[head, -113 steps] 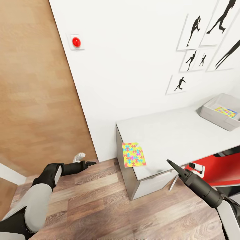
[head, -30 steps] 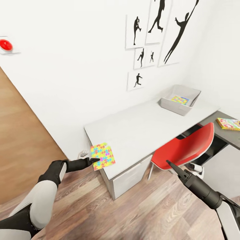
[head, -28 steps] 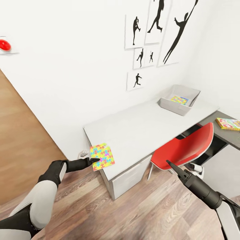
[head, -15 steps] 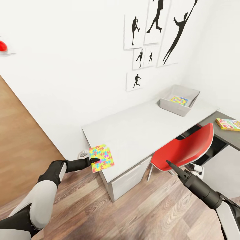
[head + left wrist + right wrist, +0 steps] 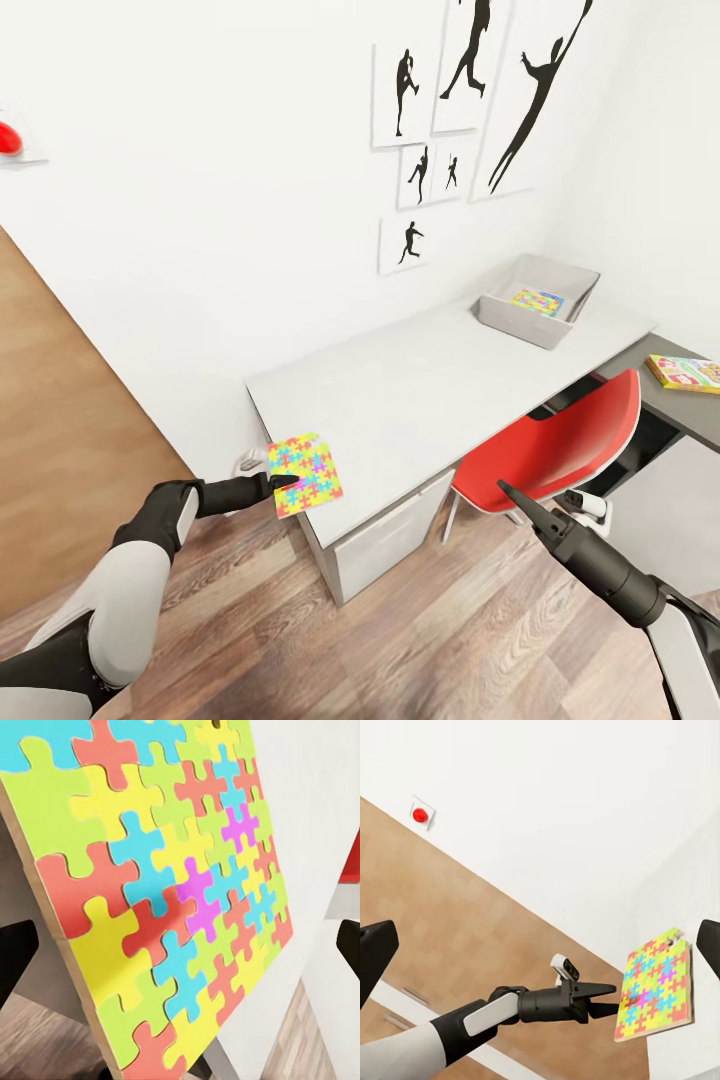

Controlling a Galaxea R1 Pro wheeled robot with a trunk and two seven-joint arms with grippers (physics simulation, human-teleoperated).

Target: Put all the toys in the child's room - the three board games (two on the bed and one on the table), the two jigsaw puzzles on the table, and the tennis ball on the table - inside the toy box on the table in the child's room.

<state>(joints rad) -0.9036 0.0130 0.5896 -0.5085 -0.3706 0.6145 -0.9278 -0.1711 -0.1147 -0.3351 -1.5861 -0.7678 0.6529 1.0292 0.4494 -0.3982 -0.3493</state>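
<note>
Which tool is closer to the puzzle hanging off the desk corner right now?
Left. The left tool is at the puzzle, its open fingers at the near edge. The right tool hangs away from the desk corner, by the red chair.

**No readable text**

No words, numbers or brands can be made out. The board game [image 5: 686,372] at far right carries a colourful print, too small to read. The wall posters [image 5: 470,95] show only black silhouettes.
</note>
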